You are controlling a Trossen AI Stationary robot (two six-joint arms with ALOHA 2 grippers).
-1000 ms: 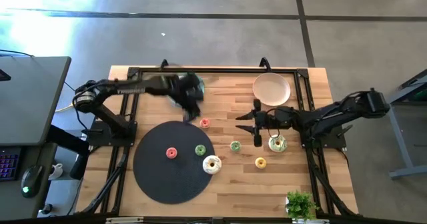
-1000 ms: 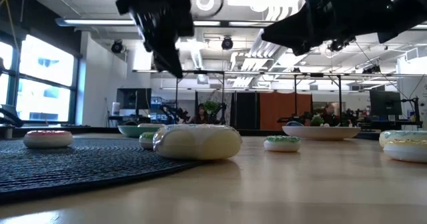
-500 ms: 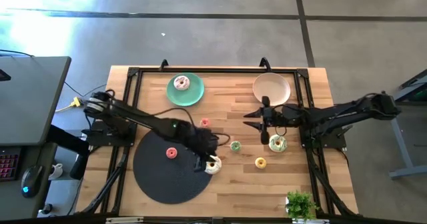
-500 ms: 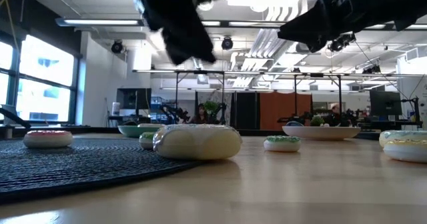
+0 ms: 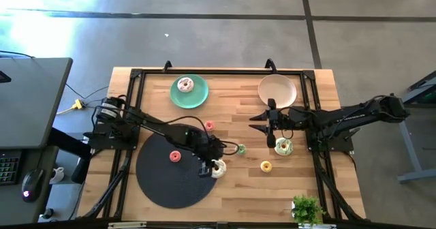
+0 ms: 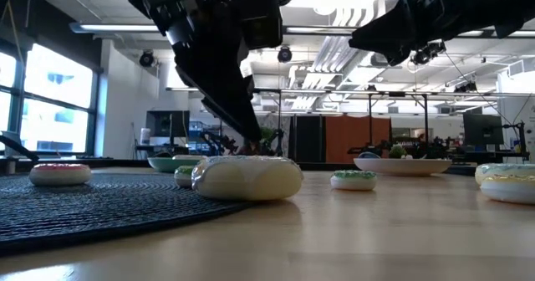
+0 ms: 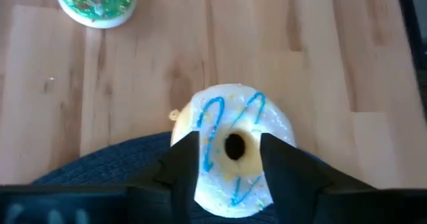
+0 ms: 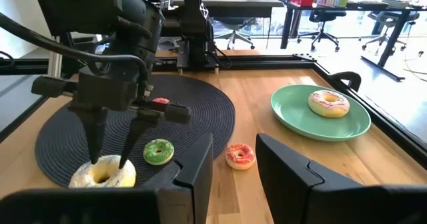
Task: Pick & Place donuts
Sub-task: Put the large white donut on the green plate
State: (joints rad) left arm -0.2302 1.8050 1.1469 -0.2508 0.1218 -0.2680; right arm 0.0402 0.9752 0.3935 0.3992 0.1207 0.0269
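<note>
Now the left gripper (image 5: 209,167) hangs over the white donut (image 5: 217,168) at the black mat's (image 5: 160,185) edge, fingers (image 7: 181,159) spread and straddling it without pinching; the grasp is the step in hand; the next move likely calls for lowering a touch and closing squarely. Meanwhile the right gripper (image 5: 270,127) waits parted above bare table; one pink donut (image 5: 184,86) already sits on the green plate (image 5: 199,97).
</note>
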